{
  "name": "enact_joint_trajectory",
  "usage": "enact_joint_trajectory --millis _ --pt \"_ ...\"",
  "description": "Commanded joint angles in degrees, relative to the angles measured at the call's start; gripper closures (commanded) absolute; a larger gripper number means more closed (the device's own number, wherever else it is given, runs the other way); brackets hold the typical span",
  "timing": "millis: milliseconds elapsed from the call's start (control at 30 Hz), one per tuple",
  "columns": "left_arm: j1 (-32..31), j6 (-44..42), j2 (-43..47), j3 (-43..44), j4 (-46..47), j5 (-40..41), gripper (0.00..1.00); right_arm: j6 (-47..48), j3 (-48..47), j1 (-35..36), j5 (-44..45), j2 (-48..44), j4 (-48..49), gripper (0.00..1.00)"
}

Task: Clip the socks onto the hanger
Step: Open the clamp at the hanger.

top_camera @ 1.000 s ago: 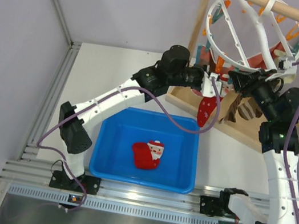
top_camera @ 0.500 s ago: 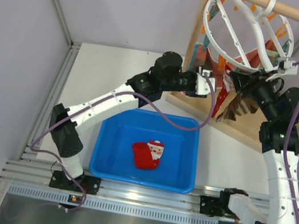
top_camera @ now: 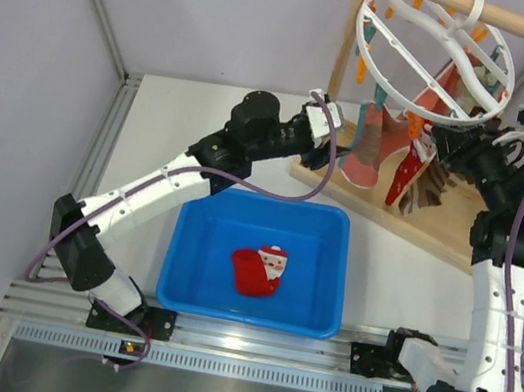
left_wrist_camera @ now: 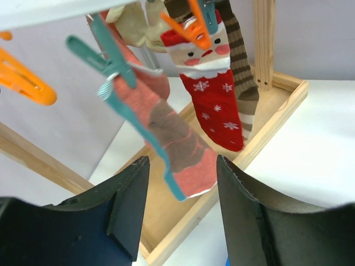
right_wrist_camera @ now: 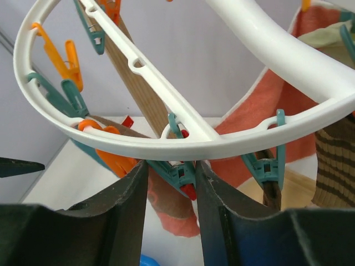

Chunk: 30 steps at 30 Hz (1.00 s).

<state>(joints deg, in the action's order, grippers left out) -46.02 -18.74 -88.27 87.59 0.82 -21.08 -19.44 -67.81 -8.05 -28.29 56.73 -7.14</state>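
1. Lavender walls (top_camera: 224, 7) and a white counter (top_camera: 169, 119) frame the scene. At the far right a wooden stand (left_wrist_camera: 264, 39) carries the hanger (right_wrist_camera: 125, 144), a white ring rimmed with orange and teal pins.
2. Up on the ring we see a clipped Santa sock (left_wrist_camera: 213, 111) hanging by its cuff. A brown striped sock (left_wrist_camera: 241, 72) hangs just behind it and a salmon sock (left_wrist_camera: 177, 138) beside it.
3. Our left tool (left_wrist_camera: 180, 183) faces those hanging socks with its jaws wide and nothing between them.
4. Our right tool (right_wrist_camera: 171, 169) sits right under the rim with its jaws narrow and a teal pin (right_wrist_camera: 180, 174) at the tips. We cannot tell whether they pinch it or only frame it.
5. On to the container: the blue bin (top_camera: 175, 272) at the near side of the counter holds one loose Santa sock (top_camera: 259, 272), lying flat and a little rumpled. We see nothing else in it.
6. We judge that sock light, soft and limp, so it will droop and fold once lifted. We'd take it near the cuff, leaving an edge free to feed into a pin.
7. One caution: the hanger looks free to swing from its hook, so we reckon any push on a pin will tilt the ring.
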Motion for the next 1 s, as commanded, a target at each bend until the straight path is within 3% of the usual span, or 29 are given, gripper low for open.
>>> enact_joint_trajectory --millis 0,300,567,800,967 --pt "0.58 6.78 0.56 -0.23 5.24 2.01 0.43 1.95 -3.56 -2.84 -2.11 0.14 0.9 0.62" --pt "0.49 16.36 -1.46 -0.49 12.18 -2.03 0.42 5.47 -3.21 -5.74 -4.05 -2.49 -1.74 0.6" --pt "-1.0 22.43 -6.39 2.49 18.51 -0.63 0.43 7.58 -2.68 -6.36 -3.79 -7.95 -5.95 0.62" --pt "-4.25 25.95 -10.69 5.57 25.45 2.18 0.43 2.14 -1.45 -6.27 -5.01 -11.03 -4.56 0.8" --pt "-5.83 25.51 -14.82 9.25 28.36 7.45 0.43 -1.82 -1.1 -4.61 -3.18 -10.5 -2.71 0.82"
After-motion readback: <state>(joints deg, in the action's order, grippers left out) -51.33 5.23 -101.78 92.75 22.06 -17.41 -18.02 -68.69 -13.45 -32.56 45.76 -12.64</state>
